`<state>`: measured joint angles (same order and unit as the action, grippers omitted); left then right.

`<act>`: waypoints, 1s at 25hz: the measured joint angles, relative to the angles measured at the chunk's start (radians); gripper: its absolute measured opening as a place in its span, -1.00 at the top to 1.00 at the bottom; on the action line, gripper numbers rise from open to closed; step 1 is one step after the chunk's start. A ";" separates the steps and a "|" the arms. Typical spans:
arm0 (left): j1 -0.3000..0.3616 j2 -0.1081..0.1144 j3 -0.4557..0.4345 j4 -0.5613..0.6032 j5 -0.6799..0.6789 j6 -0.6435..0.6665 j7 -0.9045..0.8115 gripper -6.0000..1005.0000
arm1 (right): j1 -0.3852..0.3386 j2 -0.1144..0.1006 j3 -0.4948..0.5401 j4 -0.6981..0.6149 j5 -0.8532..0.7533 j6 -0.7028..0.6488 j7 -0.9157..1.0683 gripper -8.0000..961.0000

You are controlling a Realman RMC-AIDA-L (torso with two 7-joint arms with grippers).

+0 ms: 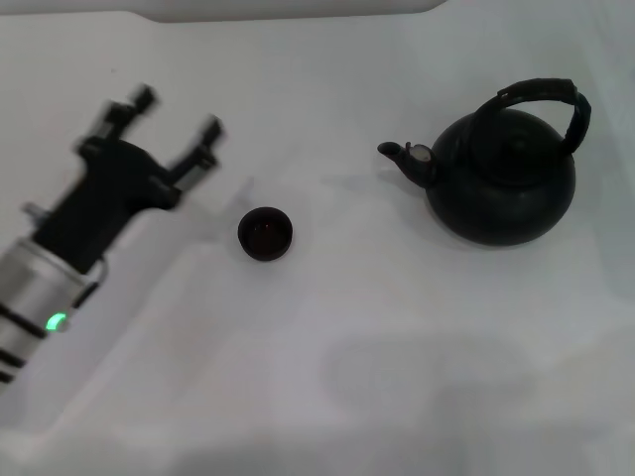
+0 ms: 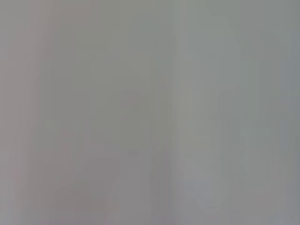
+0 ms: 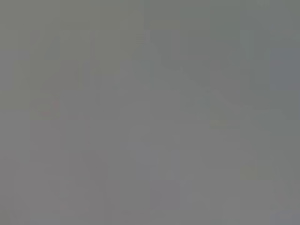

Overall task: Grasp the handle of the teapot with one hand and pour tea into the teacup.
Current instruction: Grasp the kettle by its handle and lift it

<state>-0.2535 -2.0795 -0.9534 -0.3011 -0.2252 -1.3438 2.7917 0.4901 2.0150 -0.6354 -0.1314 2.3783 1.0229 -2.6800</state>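
Observation:
In the head view the round black teapot [image 1: 501,178] stands upright at the right, spout pointing left, its hoop handle [image 1: 549,96] arching over the lid. The small dark teacup [image 1: 265,233] sits near the middle of the white table, well left of the spout. My left gripper [image 1: 179,114] hovers at the left, open and holding nothing, a short way up and left of the teacup. Nothing touches the teapot. The right gripper is out of view. Both wrist views show only plain grey.
The white table [image 1: 377,377] spreads around both objects. A pale raised edge [image 1: 288,10] runs along the far side. My left arm's grey wrist with a green light [image 1: 57,321] reaches in from the lower left.

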 joint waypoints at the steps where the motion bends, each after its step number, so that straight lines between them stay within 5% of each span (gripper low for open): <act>1: 0.011 0.000 -0.020 0.005 -0.018 -0.023 0.000 -0.75 | -0.011 -0.001 -0.001 0.000 -0.001 0.023 0.009 -0.73; 6: 0.038 -0.002 -0.081 0.062 -0.179 -0.122 -0.002 -0.75 | -0.109 -0.007 -0.074 -0.093 -0.022 0.094 0.193 -0.73; 12: 0.046 -0.002 -0.084 0.110 -0.372 -0.145 -0.006 -0.75 | -0.284 -0.005 -0.189 -0.405 -0.183 0.021 0.507 -0.72; 18: 0.031 0.001 -0.089 0.138 -0.446 -0.141 -0.003 -0.75 | -0.430 -0.006 -0.233 -0.800 -0.564 -0.030 0.993 -0.72; 25: 0.019 0.001 -0.091 0.157 -0.481 -0.137 0.000 -0.75 | -0.516 0.002 -0.303 -1.136 -0.896 -0.028 1.392 -0.72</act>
<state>-0.2344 -2.0785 -1.0440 -0.1437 -0.7062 -1.4806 2.7915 -0.0260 2.0167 -0.9388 -1.2674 1.4825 0.9946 -1.2875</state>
